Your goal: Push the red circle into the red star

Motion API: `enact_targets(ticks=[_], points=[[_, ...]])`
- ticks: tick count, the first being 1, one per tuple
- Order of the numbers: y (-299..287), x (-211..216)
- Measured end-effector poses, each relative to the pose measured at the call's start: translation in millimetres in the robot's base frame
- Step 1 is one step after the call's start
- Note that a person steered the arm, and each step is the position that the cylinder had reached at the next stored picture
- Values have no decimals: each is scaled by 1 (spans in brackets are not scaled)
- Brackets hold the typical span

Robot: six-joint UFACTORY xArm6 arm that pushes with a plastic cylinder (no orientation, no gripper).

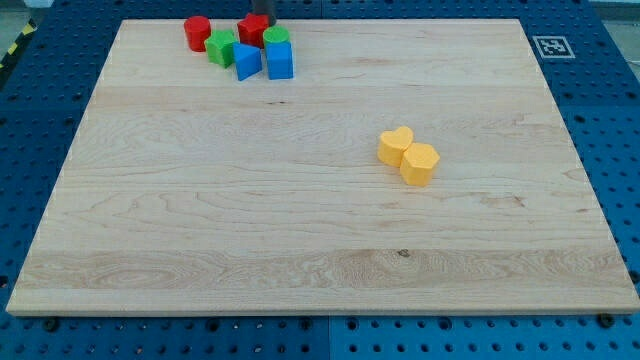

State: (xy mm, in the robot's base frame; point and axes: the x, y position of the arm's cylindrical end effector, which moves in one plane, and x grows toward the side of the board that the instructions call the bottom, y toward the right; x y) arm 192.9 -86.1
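Note:
The red circle (197, 32) stands near the board's top left. The red star (252, 28) is to its right, a short gap apart. A green block (221, 47) sits between and just below them. My tip (262, 16) shows as a dark rod at the view's top edge, right at the top of the red star. It is to the right of the red circle and not touching it.
A second green block (277, 38) and two blue blocks (247, 61) (281, 60) crowd against the red star's lower side. A yellow heart (395, 145) and another yellow block (420, 164) touch each other right of the middle. The wooden board (300, 240) lies on a blue perforated table.

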Motion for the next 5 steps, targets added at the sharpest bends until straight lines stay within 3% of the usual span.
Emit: enact_targets(ticks=[1,3,5], points=[[-19,-1],[-129,-1],[-129,28]])
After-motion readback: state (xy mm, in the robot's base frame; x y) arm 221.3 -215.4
